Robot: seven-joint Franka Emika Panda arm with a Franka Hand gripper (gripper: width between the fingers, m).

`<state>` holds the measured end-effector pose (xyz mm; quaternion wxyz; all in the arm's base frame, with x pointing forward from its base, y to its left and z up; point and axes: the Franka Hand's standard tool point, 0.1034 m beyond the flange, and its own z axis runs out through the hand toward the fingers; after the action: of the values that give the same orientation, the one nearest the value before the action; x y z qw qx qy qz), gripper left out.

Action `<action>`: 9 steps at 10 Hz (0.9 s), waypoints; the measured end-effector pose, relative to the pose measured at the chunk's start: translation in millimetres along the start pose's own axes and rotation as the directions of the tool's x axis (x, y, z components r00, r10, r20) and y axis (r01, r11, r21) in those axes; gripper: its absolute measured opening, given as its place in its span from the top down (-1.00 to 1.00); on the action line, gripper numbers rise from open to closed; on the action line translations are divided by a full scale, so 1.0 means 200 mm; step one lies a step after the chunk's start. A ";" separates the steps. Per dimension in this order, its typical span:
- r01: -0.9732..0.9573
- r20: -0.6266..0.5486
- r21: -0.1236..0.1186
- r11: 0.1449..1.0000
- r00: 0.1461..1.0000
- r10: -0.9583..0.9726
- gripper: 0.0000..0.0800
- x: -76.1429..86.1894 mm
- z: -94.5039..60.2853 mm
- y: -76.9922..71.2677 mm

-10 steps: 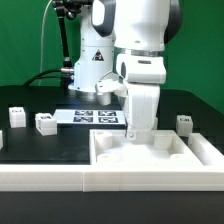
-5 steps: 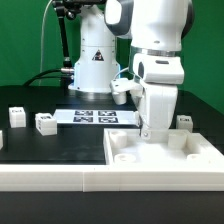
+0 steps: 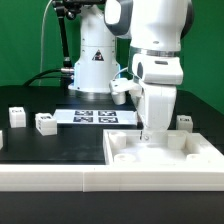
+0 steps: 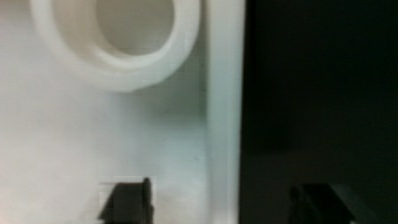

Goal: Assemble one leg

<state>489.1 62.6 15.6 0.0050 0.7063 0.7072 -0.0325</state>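
Observation:
My gripper point(image 3: 150, 134) points straight down at the far edge of the large flat white panel point(image 3: 190, 156) on the exterior view's right. In the wrist view the gripper point(image 4: 222, 202) is open. One finger point(image 4: 125, 200) is over the panel point(image 4: 89, 130) and the other is over the black table, with the panel's edge between them. A round corner socket point(image 4: 134, 40) shows on the panel. Small white tagged legs stand on the table: three on the exterior view's left point(image 3: 17, 116) point(image 3: 44, 122) and one on the right point(image 3: 184, 122).
The marker board point(image 3: 95, 117) lies flat in front of the robot's base. A white raised wall point(image 3: 60, 178) runs along the table's front edge, and the panel rests against it. Cables hang behind the base.
The panel and my gripper have shifted toward the exterior view's right since a second ago. Over the last half second hardly anything has moved.

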 end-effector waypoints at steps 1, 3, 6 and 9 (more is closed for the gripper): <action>0.000 0.000 0.000 1.000 1.000 0.000 -0.29 0.00 0.00 0.00; 0.000 0.000 0.000 1.000 1.000 0.000 -0.59 0.00 0.00 0.00; -0.054 0.005 -0.007 0.998 0.999 0.054 -0.62 0.01 -0.06 -0.03; -0.161 0.019 -0.035 0.986 0.987 0.161 -0.62 0.08 -0.24 -0.06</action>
<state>479.8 80.8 63.7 0.0272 0.7605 0.6481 -0.0281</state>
